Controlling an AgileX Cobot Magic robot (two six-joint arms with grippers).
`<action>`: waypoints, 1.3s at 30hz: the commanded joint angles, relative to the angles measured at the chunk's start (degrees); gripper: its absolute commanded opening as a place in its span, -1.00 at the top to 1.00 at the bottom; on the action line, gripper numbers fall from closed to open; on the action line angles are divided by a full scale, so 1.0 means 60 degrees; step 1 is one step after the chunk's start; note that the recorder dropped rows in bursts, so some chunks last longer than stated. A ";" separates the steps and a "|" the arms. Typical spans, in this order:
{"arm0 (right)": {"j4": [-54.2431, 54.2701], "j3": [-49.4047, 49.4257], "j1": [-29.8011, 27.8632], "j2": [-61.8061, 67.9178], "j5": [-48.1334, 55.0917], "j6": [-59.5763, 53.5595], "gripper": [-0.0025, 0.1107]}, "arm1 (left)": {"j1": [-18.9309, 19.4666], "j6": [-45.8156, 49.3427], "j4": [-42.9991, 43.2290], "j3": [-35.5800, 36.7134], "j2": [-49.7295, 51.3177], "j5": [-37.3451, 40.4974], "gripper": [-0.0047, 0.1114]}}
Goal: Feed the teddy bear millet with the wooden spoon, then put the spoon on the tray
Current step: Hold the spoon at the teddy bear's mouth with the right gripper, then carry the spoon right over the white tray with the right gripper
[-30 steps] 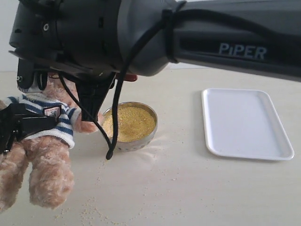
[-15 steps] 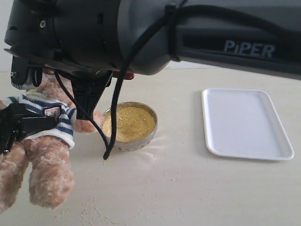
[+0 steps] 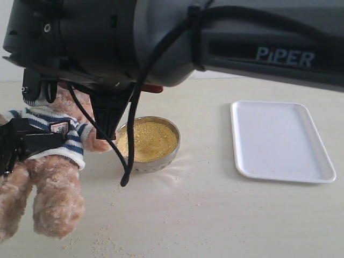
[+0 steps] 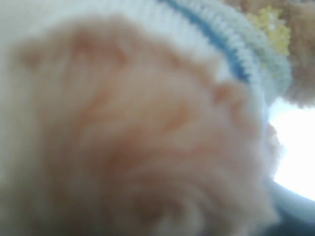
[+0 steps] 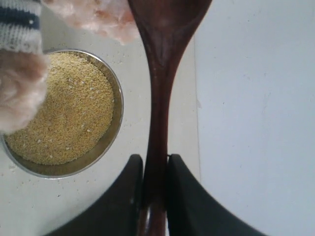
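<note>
Lower left of the exterior frame: teddy bear [image 3: 54,161], left gripper [image 3: 24,142] at its torso, likely steadying it; jaw state cannot be told. Tray [image 3: 279,140] at right, awaiting the spoon. Millet [image 3: 148,140] beside bear's paw. Wooden spoon [image 5: 160,98] clamped by handle in right gripper [image 5: 155,164], bowl-end near the bear for feeding.

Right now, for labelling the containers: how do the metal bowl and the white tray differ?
The metal bowl is round; the white tray is rectangular with rounded corners. The bowl is filled with millet; the tray holds nothing. The bowl's wall stands taller than the tray's low rim. Both sit flat on the table, apart.
</note>
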 commanded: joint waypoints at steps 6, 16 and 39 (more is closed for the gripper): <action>-0.0427 -0.0015 0.0051 -0.0186 0.0256 0.0289 0.96 | -0.0084 0.0145 -0.0186 -0.0003 -0.0030 0.0126 0.83; -0.1149 -0.0015 -0.0211 -0.0915 0.0516 0.1269 0.96 | -0.0084 0.0306 -0.0186 -0.0003 -0.0030 0.0108 0.83; 0.4490 0.0280 -0.5563 -0.5080 0.0871 0.1447 0.96 | -0.0020 0.0306 -0.0186 -0.0024 -0.0030 0.0149 0.83</action>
